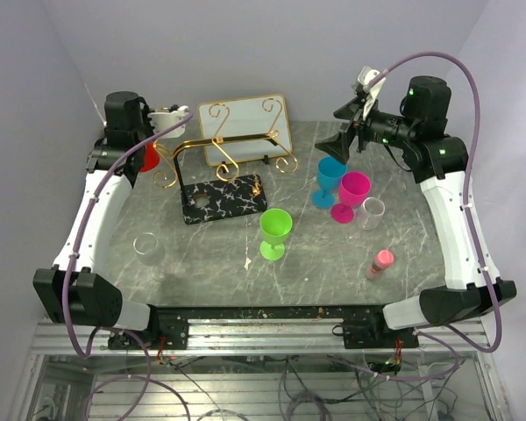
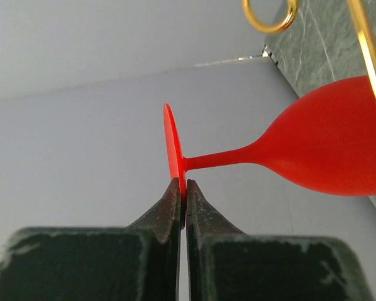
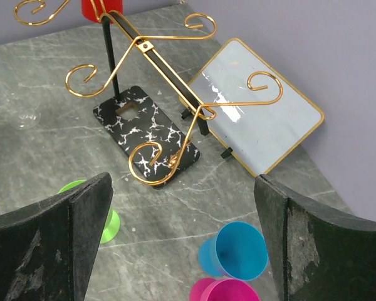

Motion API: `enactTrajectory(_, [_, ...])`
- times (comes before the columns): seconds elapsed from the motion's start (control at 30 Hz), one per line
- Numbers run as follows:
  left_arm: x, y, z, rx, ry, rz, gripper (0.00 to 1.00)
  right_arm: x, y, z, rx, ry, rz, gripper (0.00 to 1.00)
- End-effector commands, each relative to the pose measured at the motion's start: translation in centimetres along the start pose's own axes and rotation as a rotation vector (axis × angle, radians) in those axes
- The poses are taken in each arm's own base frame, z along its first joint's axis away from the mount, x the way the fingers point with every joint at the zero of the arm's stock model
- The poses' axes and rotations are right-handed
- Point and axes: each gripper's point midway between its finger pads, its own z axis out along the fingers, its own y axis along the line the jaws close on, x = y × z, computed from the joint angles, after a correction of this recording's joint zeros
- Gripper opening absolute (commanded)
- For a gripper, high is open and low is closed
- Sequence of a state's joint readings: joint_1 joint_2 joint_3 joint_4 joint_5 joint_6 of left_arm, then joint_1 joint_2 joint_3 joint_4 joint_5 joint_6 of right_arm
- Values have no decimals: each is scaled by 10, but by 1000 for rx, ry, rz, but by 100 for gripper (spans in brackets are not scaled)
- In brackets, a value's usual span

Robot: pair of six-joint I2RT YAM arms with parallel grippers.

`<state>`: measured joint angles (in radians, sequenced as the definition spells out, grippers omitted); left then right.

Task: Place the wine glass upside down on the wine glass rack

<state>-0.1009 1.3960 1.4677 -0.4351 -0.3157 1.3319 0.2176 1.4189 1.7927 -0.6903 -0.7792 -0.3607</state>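
A red wine glass (image 2: 338, 144) is held by its foot disc in my left gripper (image 2: 183, 188), which is shut on the disc's edge. Its bowl (image 1: 148, 159) sits at the left end of the wine glass rack (image 1: 223, 140), and a gold wire (image 2: 371, 69) crosses in front of the bowl. The rack is gold wire with scroll ends on a black marbled base (image 1: 223, 198). From the right wrist the rack (image 3: 156, 56) shows in part, with the red wine glass (image 3: 100, 9) at its far end. My right gripper (image 3: 183, 182) hangs open and empty above the table.
A gold-rimmed white tray (image 1: 245, 130) leans behind the rack. Blue (image 1: 330, 180), pink (image 1: 351, 195) and green (image 1: 275, 232) glasses stand mid-table. Clear glasses stand at right (image 1: 373, 213) and front left (image 1: 147, 250). A pink-capped bottle (image 1: 380, 262) stands front right.
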Motion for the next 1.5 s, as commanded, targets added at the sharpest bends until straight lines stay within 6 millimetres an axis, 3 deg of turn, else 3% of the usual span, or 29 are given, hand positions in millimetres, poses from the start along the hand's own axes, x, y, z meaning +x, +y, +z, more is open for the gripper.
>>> enactTrajectory(0.0, [-32, 18, 1, -34, -111, 99, 7, -14, 2, -10, -8, -60, -4, 95])
enactTrajectory(0.2, [-58, 10, 8, -1, -166, 198, 7, -11, 0, -18, -9, -78, 21, 96])
enactTrajectory(0.53, [-87, 7, 7, 50, -277, 217, 7, -10, -4, -27, -2, -100, 48, 97])
enactTrajectory(1.17, [-114, 0, 20, 40, -320, 235, 7, -5, -10, -31, 1, -114, 82, 98])
enactTrajectory(1.47, [-120, 4, 33, -4, -300, 152, 7, -5, -10, -33, -4, -124, 95, 98])
